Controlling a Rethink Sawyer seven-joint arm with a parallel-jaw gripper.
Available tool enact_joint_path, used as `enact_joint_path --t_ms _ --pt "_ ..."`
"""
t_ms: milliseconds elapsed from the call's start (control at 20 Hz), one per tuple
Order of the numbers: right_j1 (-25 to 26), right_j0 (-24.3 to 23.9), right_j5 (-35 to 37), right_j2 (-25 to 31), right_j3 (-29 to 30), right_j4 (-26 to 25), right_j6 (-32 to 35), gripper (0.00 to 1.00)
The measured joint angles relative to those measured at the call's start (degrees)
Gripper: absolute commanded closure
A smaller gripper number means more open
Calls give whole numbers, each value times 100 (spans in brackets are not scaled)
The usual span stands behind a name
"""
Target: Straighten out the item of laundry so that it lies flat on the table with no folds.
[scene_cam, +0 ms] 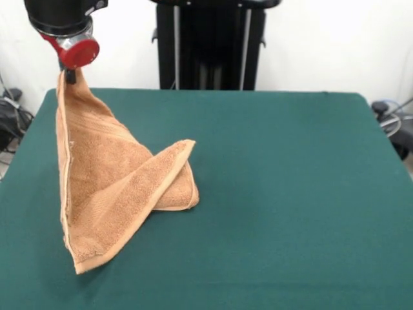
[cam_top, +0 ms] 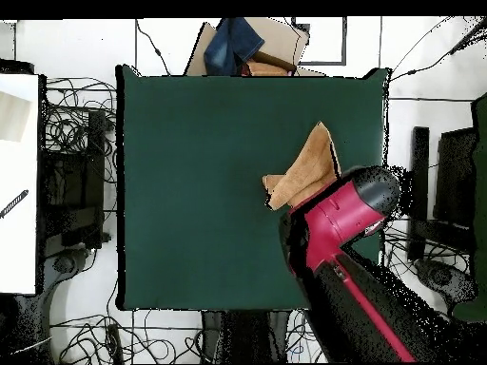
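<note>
Currently peach terry towel (scene_cam: 110, 194) hangs tent-shaped from the gripper (scene_cam: 69, 76), which pinches one corner; lower folds rest bunched on the green felt table (scene_cam: 290, 194), front view's left side, fuzzy looped pile.

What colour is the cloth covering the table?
Dark green felt-like table cloth, plain and unpatterned; clearest in the front view.
</note>
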Motion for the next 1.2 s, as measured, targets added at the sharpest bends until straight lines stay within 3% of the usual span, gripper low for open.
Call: enact_joint_path --t_ms 350,900,1200 --pt "-107 -552 157 497 63 13 -12 100" --pt "-123 -882 144 1064 62 126 -13 100" --pt "-130 -1050 -117 1474 2 457 -84 100"
